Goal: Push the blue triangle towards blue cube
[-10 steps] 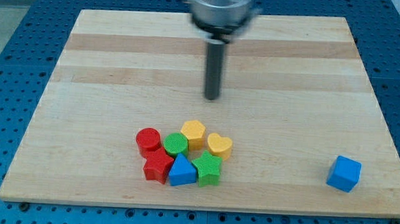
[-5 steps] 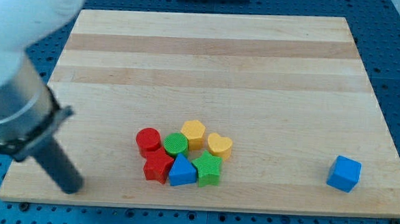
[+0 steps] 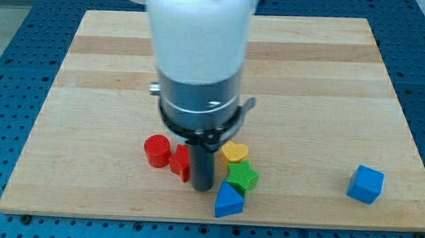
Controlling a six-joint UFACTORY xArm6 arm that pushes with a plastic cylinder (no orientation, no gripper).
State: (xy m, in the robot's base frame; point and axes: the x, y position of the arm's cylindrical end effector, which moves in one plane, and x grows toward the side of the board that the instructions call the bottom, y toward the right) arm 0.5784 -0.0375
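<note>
The blue triangle (image 3: 229, 200) lies near the board's bottom edge, just right of and below my tip (image 3: 203, 187). The blue cube (image 3: 366, 184) sits far to the view's right, near the bottom right corner. My rod stands in the middle of the block cluster, its tip close to the triangle's upper left side. The arm's body hides part of the cluster.
A red cylinder (image 3: 156, 149) and a red block (image 3: 180, 162) sit left of the rod. A yellow heart (image 3: 234, 151) and a green star-like block (image 3: 243, 177) sit right of it. The wooden board (image 3: 331, 81) lies on a blue perforated table.
My tip swung from the board's lower left into the cluster. The blue triangle moved right and down; the green star shifted right. The green cylinder and yellow hexagon are now hidden behind the arm.
</note>
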